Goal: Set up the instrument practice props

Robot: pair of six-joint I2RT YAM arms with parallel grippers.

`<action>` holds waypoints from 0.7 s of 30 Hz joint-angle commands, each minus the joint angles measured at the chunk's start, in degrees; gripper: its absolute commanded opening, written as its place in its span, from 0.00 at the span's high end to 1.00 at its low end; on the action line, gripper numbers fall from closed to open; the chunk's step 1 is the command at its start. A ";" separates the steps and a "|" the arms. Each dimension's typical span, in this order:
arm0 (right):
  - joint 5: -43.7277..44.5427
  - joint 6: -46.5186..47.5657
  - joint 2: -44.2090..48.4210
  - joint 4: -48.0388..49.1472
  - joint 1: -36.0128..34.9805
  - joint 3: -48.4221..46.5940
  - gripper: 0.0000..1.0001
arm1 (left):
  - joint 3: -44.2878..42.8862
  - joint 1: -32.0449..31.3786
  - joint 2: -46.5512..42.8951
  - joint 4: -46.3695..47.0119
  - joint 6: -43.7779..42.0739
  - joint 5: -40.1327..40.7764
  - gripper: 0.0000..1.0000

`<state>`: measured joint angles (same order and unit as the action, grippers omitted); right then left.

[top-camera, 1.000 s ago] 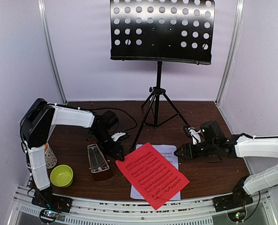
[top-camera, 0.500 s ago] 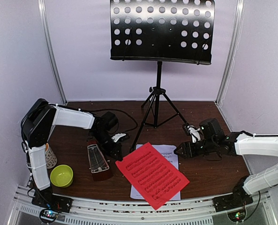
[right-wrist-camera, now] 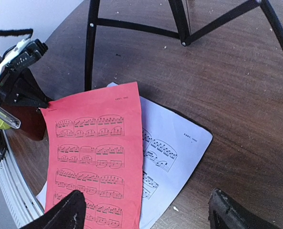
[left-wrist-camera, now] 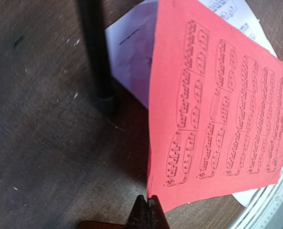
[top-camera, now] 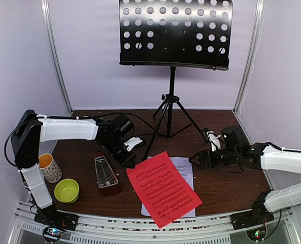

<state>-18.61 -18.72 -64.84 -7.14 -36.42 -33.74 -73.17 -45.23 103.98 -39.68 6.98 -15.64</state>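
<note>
Pinching a corner of the red sheet (top-camera: 163,188), left hand (left-wrist-camera: 147,202) was clamped on it; right hand (top-camera: 197,161) gaped beside the white sheet (top-camera: 185,170). Both sheets were down on the tabletop (top-camera: 226,190), stand (top-camera: 174,34) bare, so I'd say barely started.

Red sht (top-camera: 163,189) atop white sht (top-camera: 185,170)

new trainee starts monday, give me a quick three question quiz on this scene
1. True or false: the red sheet lies partly over the white sheet.
2. Which arm's fingers pinch the red sheet's corner?
3. What sits on the music stand desk? A nothing, B white sheet, C both sheets.
Key: 1 true; 2 the left fingers; 3 A.
</note>
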 commanded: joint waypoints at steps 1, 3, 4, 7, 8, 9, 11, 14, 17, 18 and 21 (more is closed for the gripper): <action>2.00 2.41 3.94 1.58 -0.31 -0.21 0.09 | -2.48 -4.84 -2.68 -2.05 -4.77 11.63 1.00; 1.98 3.44 5.78 3.50 -0.31 1.16 0.09 | -2.51 -7.95 -4.31 -2.03 -6.30 16.05 1.00; 1.85 4.06 6.86 4.56 -0.31 1.92 0.08 | -2.65 -9.01 -5.12 -1.95 -6.81 18.41 1.00; 1.25 5.80 10.05 7.92 -0.31 4.64 0.08 | -3.30 -11.72 -7.67 -1.38 -8.62 25.05 1.00; 0.96 6.25 11.02 9.26 -0.31 5.64 0.07 | -3.63 -12.50 -8.65 -0.98 -9.42 26.18 1.00; 0.36 6.96 11.86 10.08 -0.31 6.25 0.07 | -3.91 -13.22 -9.76 -0.40 -10.41 27.23 1.00; -1.34 8.46 12.79 10.53 -0.32 6.73 0.07 | -4.17 -14.76 -12.00 1.34 -12.40 29.21 1.00; -4.06 9.99 13.54 10.47 -0.40 6.86 0.07 | -4.22 -16.30 -15.94 4.45 -15.60 29.25 1.00; -5.98 9.84 15.01 12.97 -0.55 7.93 0.07 | -3.45 -17.63 -19.84 7.09 -18.70 27.31 1.00; -6.59 9.80 15.53 13.86 -0.57 8.36 0.08 | -3.36 -18.02 -20.90 7.61 -19.29 26.80 1.00; -9.19 8.80 17.00 17.01 -1.55 9.13 0.11 | -4.09 -18.55 -22.94 7.69 -20.07 24.82 1.00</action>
<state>-23.46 -10.20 -50.09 3.70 -36.71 -25.91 -75.66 -62.94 83.68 -35.73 -9.41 10.61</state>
